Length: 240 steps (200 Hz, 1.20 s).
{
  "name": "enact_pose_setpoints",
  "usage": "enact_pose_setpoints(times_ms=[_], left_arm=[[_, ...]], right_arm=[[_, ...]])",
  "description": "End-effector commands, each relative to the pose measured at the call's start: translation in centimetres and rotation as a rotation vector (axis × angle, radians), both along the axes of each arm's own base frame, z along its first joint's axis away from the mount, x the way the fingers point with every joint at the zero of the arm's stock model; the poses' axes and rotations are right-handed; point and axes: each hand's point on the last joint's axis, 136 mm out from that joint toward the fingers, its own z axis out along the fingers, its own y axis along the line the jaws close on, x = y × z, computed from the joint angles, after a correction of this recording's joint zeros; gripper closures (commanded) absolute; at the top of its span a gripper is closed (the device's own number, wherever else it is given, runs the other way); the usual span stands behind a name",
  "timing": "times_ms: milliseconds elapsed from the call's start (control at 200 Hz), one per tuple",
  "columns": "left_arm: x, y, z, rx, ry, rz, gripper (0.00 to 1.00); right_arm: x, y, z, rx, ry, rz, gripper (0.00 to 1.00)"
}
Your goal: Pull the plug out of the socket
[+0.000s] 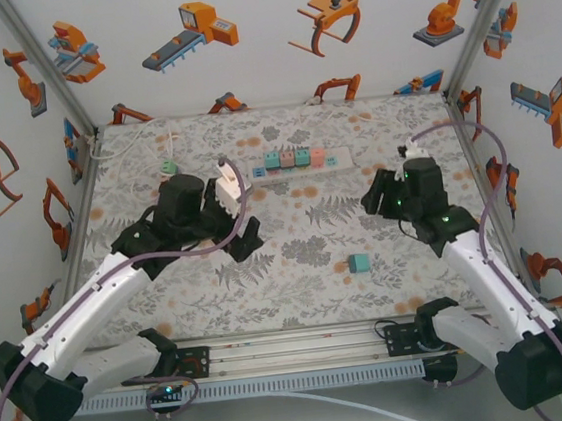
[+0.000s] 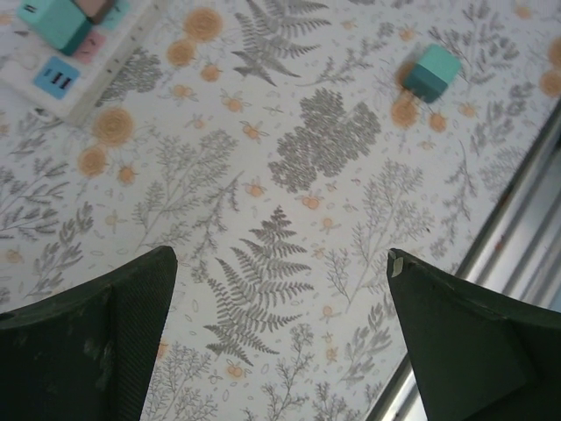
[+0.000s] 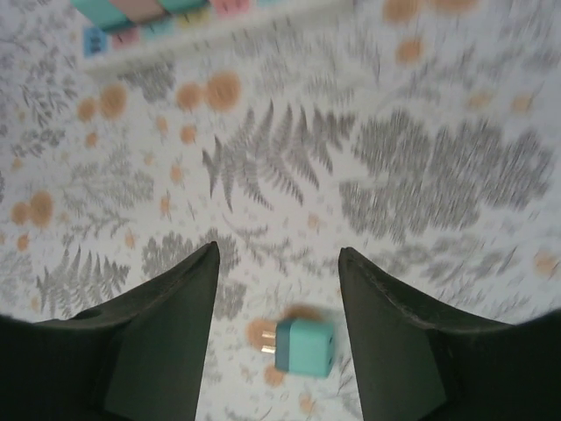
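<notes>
A white power strip (image 1: 341,161) lies at the back of the table with several teal and pink plugs (image 1: 287,158) still seated in it. One teal plug (image 1: 358,263) lies loose on the floral cloth, prongs showing. In the right wrist view this teal plug (image 3: 305,347) is blurred, lying below and between the spread fingers and touching neither. My right gripper (image 3: 279,250) is open with nothing in it and hangs right of the strip (image 3: 219,44). My left gripper (image 2: 280,254) is wide open over bare cloth, left of the loose plug (image 2: 432,72).
A white camera mount with a cable is on the left arm, and a small green plug (image 1: 167,168) sits at the back left. A metal rail (image 1: 296,350) runs along the near edge. Printed walls close in both sides and the back.
</notes>
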Motion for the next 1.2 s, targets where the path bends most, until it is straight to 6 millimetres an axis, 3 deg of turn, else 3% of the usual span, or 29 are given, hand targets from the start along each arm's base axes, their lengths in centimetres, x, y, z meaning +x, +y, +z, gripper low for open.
enact_pose_setpoints(times_ms=[0, 75, 190, 290, 355, 506, 591, 686, 881, 1197], left_arm=[[3.7, 0.0, 3.7, -0.074, -0.11, 0.159, 0.03], [5.5, 0.1, 4.4, -0.07, -0.149, 0.224, 0.03], [8.3, 0.1, 5.5, -0.09, -0.212, 0.317, 0.03], [11.0, 0.5, 6.2, -0.129, -0.198, 0.401, 0.03], [12.9, 0.7, 6.1, -0.186, -0.109, 0.438, 0.03], [17.8, 2.0, 5.0, -0.359, 0.111, 0.567, 0.03], [20.8, 4.1, 2.8, -0.394, 0.252, 0.739, 0.03], [22.8, 5.4, 0.1, -0.343, 0.376, 0.848, 0.03], [24.7, 5.0, -4.3, -0.294, 0.491, 0.907, 0.02], [26.4, 3.8, -10.6, -0.239, 0.631, 0.955, 0.14]], right_arm=[[3.5, 0.0, 6.4, -0.206, -0.293, 0.066, 0.4], [5.1, 1.1, 9.1, -0.295, -0.427, 0.136, 0.37], [7.7, 2.9, 11.5, -0.405, -0.561, 0.236, 0.33], [10.0, 4.5, 12.3, -0.518, -0.631, 0.326, 0.32], [11.4, 5.6, 11.7, -0.615, -0.661, 0.414, 0.3], [13.3, 9.2, 8.0, -0.745, -0.677, 0.713, 0.23], [14.0, 10.8, 5.7, -0.746, -0.64, 0.865, 0.22], [14.8, 11.7, 3.4, -0.699, -0.58, 0.997, 0.19], [15.1, 12.5, -1.9, -0.61, -0.368, 1.259, 0.21], [18.4, 13.0, -7.9, -0.591, -0.246, 1.319, 0.21]])
